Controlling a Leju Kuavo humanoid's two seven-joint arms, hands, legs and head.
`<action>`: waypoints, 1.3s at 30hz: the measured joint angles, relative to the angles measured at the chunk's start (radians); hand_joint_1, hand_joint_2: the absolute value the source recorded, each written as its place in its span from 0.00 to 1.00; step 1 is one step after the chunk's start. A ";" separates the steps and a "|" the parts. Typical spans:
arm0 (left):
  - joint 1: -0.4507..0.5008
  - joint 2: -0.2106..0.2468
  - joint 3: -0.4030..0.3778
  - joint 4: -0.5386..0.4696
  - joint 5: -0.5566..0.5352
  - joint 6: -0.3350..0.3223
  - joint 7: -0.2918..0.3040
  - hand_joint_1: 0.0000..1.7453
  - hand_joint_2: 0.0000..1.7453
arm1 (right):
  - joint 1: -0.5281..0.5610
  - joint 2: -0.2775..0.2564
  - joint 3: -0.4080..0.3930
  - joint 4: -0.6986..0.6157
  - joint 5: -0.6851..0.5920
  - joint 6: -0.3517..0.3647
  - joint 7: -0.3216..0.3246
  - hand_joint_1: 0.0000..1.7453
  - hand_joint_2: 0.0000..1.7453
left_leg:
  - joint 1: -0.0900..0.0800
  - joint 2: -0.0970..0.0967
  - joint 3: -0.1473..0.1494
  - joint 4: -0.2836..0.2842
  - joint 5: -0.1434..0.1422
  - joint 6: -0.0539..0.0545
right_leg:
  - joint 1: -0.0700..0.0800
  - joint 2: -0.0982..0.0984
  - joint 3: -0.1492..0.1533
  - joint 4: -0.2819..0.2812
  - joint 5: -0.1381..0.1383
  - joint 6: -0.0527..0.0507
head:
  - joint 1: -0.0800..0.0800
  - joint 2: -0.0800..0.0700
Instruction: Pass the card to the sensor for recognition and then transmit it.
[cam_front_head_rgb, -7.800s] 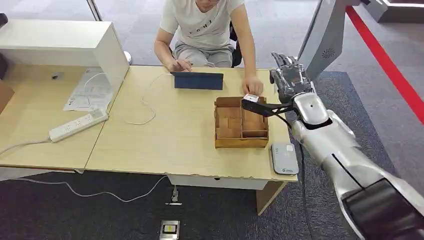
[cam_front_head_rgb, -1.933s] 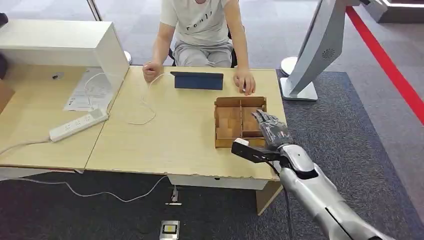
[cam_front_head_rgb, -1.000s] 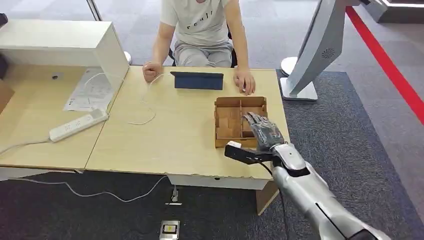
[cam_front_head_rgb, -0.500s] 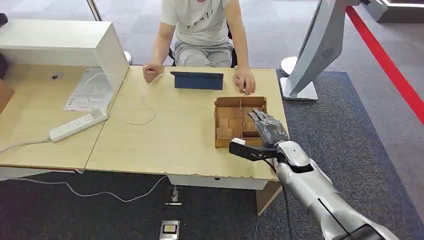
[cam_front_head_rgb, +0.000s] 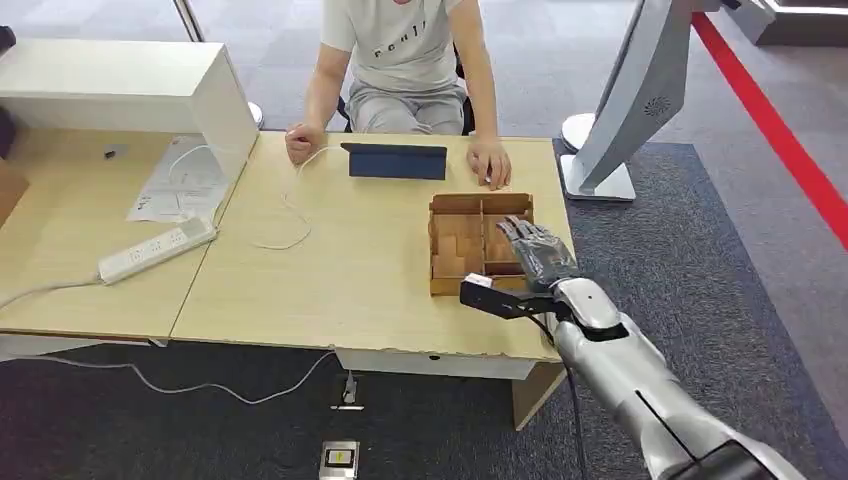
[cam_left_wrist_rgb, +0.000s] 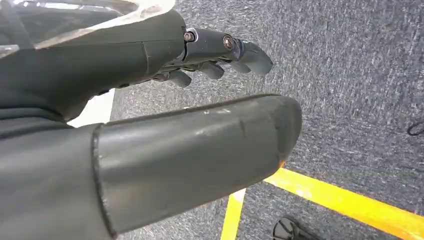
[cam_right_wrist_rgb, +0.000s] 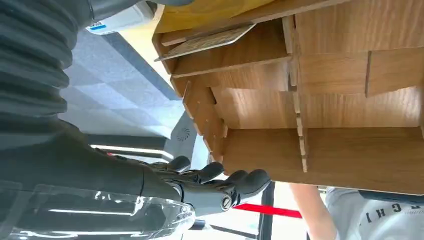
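Head view: R hand (cam_front_head_rgb: 540, 255) over the right half of the wooden box (cam_front_head_rgb: 450, 290), at the near right corner of the table (cam_front_head_rgb: 340, 290); person (cam_front_head_rgb: 400, 50) sits across, one hand flat just beyond the box.
R hand state: fingers stretched out and slightly apart, nothing seen in them (right wrist view agrees).
L hand (cam_left_wrist_rgb: 150, 65): hangs over carpet, fingers out, holds nothing.
Card: can't say for sure. A thin flat slab (cam_right_wrist_rgb: 210, 42) lies slanted in one box compartment; prob. the card.
Sensor (cam_right_wrist_rgb: 117, 19): grey-white unit just beside the box corner; in head view hidden under the R arm.
Step (judged): card not in hand, so either pick-up is due or it's already dropped; the first seems likelier.
Next move needs: lower fingers into that compartment w/o snagging the dividers, pinch the slab's raised edge, lift clear, carry to the sensor close by, hold flat over it.
Risk: thin card, hard to get under.
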 joint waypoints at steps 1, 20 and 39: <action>0.000 0.000 0.000 0.000 0.000 0.000 0.000 0.00 0.00 | -0.001 0.000 0.000 0.003 0.002 0.000 0.000 0.00 1.00 | 0.000 0.000 0.000 0.000 0.000 0.000 | 0.000 0.000 0.000 0.000 0.000 0.000 | 0.000 0.000; 0.001 0.000 0.000 0.000 -0.003 -0.007 -0.017 0.00 0.00 | -0.013 -0.010 0.000 0.058 0.002 0.001 -0.012 0.00 1.00 | 0.000 0.000 0.000 0.000 0.000 0.000 | 0.000 0.000 0.000 0.000 0.000 0.000 | 0.000 0.000; 0.002 0.000 0.000 0.000 -0.014 -0.011 -0.023 0.00 0.00 | -0.013 -0.007 0.007 0.083 -0.001 -0.008 -0.034 0.00 1.00 | 0.000 0.000 0.000 0.000 0.000 0.000 | 0.000 0.000 0.000 0.000 0.000 0.000 | 0.000 0.000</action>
